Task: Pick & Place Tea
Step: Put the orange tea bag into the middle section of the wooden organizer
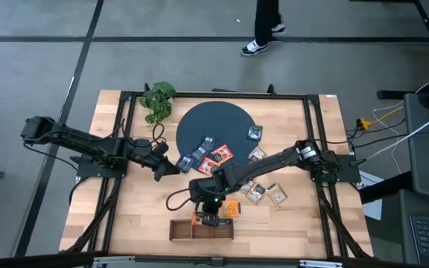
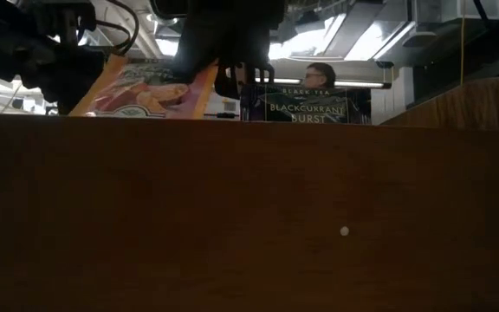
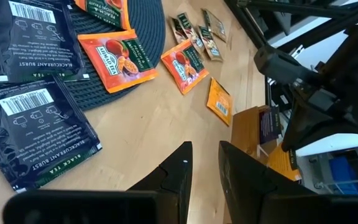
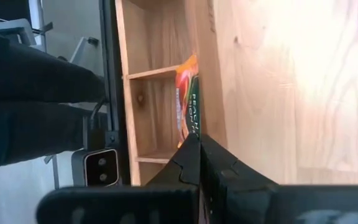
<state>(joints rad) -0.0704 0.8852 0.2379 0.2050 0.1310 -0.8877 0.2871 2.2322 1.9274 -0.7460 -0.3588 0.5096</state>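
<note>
Right hand (image 1: 208,217) | pinched tight on an orange peach tea sachet (image 4: 187,102), edge-down over the wooden tray (image 1: 181,231) so it slots in | left hand (image 3: 205,163) part-open, empty, waiting near blue blackcurrant sachets (image 3: 33,134) by the dark mat (image 1: 199,119) on the table (image 1: 125,216)

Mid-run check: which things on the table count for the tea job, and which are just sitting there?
Job:
- orange flat tea sachet pinched upright by the right gripper over the tray
- long wooden three-compartment tray
- blue, orange and beige flat tea sachets scattered on and beside the mat
- left gripper, hovering empty near the blue ones

Lying about:
- dark round mat
- leafy green plant
</note>
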